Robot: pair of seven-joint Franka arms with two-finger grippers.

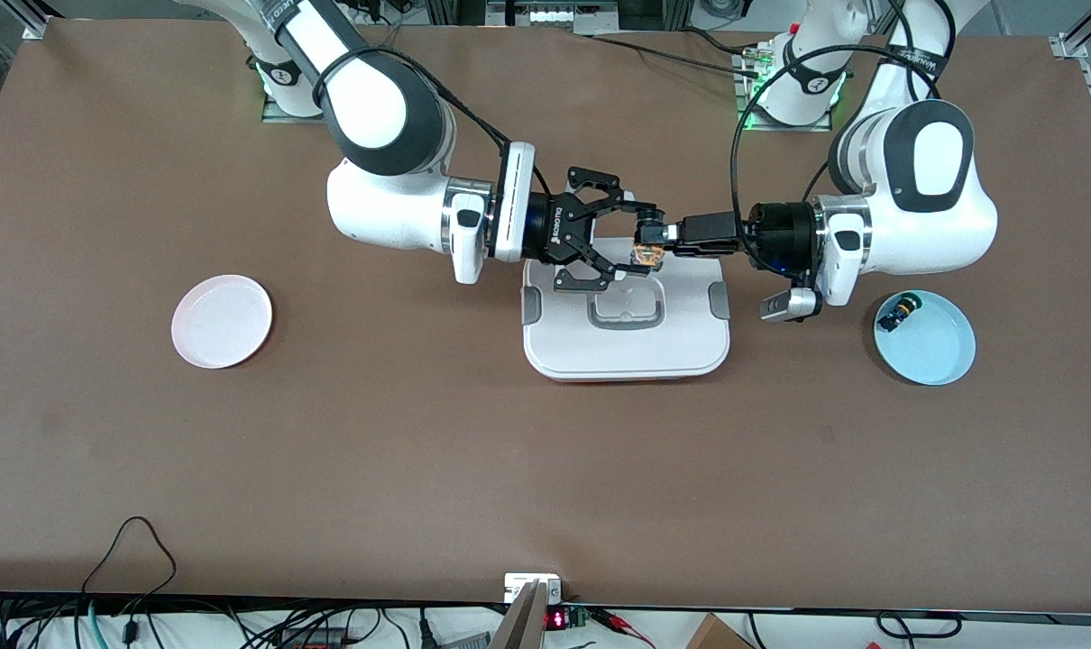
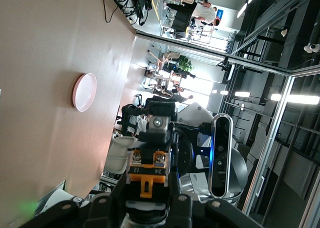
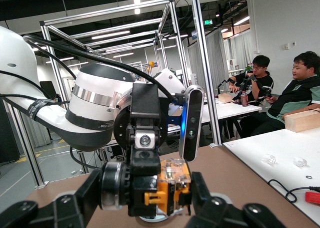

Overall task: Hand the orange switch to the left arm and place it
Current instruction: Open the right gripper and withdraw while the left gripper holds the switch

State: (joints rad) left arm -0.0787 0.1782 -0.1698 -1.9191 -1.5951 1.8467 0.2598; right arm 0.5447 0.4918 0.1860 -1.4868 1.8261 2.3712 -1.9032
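Observation:
The orange switch (image 1: 645, 257) hangs in the air over the box (image 1: 627, 347), at the edge of its lid nearest the robots' bases. My left gripper (image 1: 658, 242) is shut on it, and the left wrist view shows the orange-and-tan body (image 2: 147, 170) clamped in the left gripper (image 2: 147, 190). My right gripper (image 1: 631, 239) faces it from the other end, open, with its fingers spread around the switch. In the right wrist view the switch (image 3: 165, 185) sits inside the right gripper (image 3: 147, 193), with a gap at the body's side.
A blue plate (image 1: 938, 351) at the left arm's end carries a small black piece (image 1: 897, 313) with coloured parts. A pink plate (image 1: 221, 322) lies at the right arm's end and also shows as the pink plate (image 2: 84, 91). Cables run along the table's front edge.

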